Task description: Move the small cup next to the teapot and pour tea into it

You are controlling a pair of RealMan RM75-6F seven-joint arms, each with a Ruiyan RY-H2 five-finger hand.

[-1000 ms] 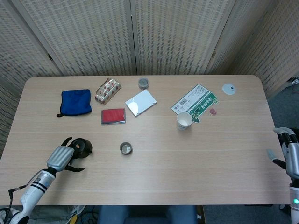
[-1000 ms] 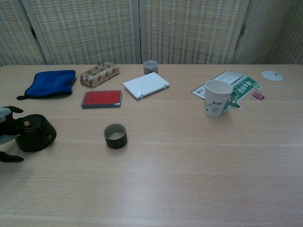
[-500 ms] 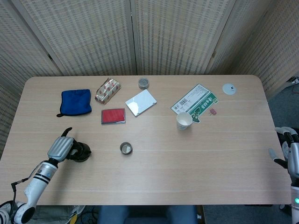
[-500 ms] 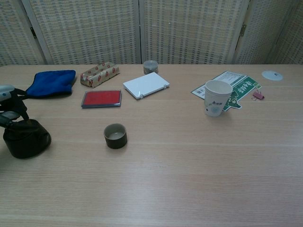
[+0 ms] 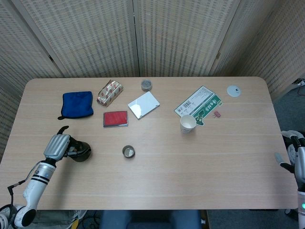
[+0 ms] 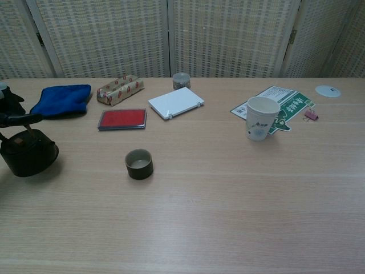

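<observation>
The small dark cup (image 6: 138, 164) stands upright mid-table, apparently empty. The dark round teapot (image 6: 27, 156) is held up off the table well apart, near the left edge.

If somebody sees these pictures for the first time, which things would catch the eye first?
Probably the dark teapot near the table's left edge, with the left robot hand on its handle, and the small cup standing apart to its right. Next, the white paper cup on the green leaflet and the blue cloth at the far left.
</observation>
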